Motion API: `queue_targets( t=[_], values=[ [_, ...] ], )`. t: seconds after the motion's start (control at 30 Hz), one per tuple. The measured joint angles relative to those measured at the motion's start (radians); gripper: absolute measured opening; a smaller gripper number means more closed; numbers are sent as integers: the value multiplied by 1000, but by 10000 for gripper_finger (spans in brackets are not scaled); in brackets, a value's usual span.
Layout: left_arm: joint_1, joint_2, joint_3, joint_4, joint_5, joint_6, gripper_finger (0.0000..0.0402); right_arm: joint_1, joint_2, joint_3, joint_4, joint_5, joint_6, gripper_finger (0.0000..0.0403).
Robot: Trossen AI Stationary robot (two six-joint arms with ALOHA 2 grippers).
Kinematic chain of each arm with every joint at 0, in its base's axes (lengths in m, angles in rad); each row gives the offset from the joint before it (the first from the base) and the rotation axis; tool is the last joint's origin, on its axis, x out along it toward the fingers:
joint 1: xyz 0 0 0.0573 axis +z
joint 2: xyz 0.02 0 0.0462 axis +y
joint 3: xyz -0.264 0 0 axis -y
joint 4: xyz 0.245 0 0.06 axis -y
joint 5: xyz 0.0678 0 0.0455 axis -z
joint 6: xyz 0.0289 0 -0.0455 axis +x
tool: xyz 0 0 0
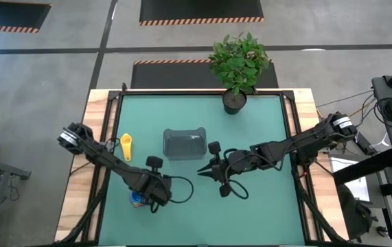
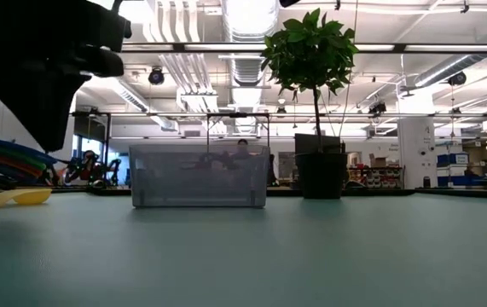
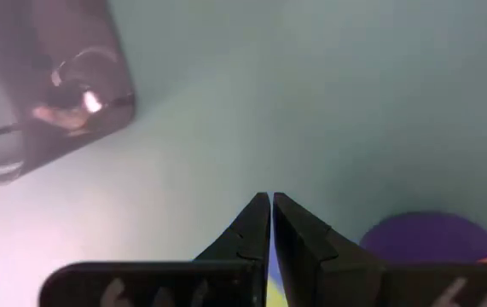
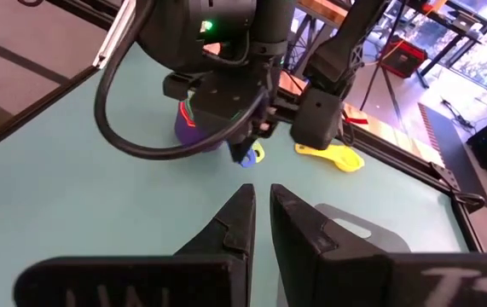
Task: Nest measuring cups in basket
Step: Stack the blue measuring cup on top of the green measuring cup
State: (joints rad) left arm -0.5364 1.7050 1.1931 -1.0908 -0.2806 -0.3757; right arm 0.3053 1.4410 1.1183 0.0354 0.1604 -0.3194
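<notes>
Fingers of the left gripper point(image 3: 270, 223) were seen pressed together, tip to tip, with measuring cup handles pinched between them. That gripper was held low over the near-left part of the bench point(image 1: 264, 206), holding a stack of nested measuring cups point(image 1: 138, 200). In the left wrist view the purple cup point(image 3: 431, 237) of that stack was shown just beside the shut fingertips, with an orange rim peeping out under it. A lone yellow cup point(image 1: 126, 145) was left lying on the bench farther back, its handle pointed toward the front edge, just beside the left arm and well clear of the stack.

The basket point(image 1: 185, 143) was placed mid-bench, between the two arms, with no cup visible inside it. The right gripper point(image 1: 206, 169) was hung just in front of the basket, its fingers drawn nearly together and holding nothing.

The key relation could be judged plainly: the stack was held up in the left gripper, which was by far the nearer, and the basket lay back and to the right of it. The stack had already been taken by the left fingers.

A potted plant point(image 1: 237, 65) was stood at the back edge.
</notes>
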Motion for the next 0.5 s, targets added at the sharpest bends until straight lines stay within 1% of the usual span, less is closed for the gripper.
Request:
queue_targets(
  t=[0.27, 0.4, 0.5],
  values=[
    [0, -2, 39, -128, -14, -60, 0, 0, 0, 0, 0, 0, 6, 26],
    [-4, -5, 57, -94, -12, -10, 0, 0, 0, 0, 0, 0, 5, 26],
    [-4, -5, 64, -18, 18, 55, 0, 0, 0, 0, 0, -1, 6, 26]
  ],
)
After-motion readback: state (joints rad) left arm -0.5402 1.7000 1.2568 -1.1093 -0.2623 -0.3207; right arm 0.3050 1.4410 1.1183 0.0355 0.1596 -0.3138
